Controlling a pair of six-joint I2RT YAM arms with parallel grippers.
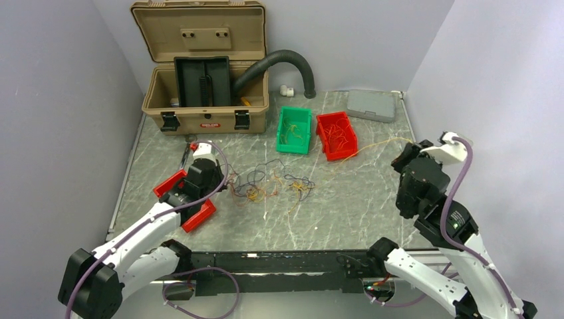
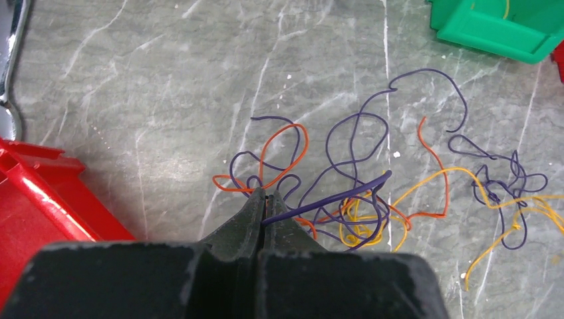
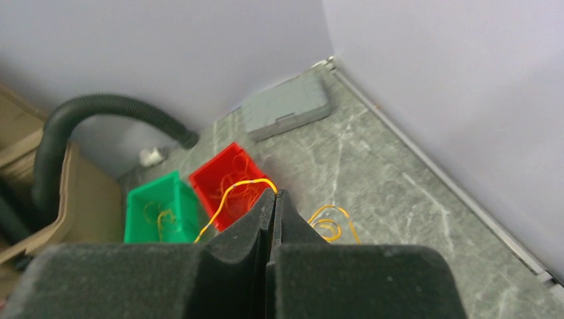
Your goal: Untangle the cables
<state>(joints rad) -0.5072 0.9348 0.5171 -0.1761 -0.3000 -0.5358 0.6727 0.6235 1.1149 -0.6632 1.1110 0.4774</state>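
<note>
The left arm (image 1: pixel 133 242) and right arm (image 1: pixel 420 269) wear white shells between black joint housings, each trailed by a thick purple cable (image 1: pixel 459 174). The left pincer (image 2: pixel 266 194) and right pincer (image 3: pixel 276 194) have matte black, wedge-shaped fingers (image 2: pixel 239 229) tapering to tips.

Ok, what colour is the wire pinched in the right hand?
Yellow; the wire shows best in the right wrist view.

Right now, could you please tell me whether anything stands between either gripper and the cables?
Nothing visible does. The left gripper is shut on a purple strand of the cables, and the right gripper on a yellow strand.
</note>
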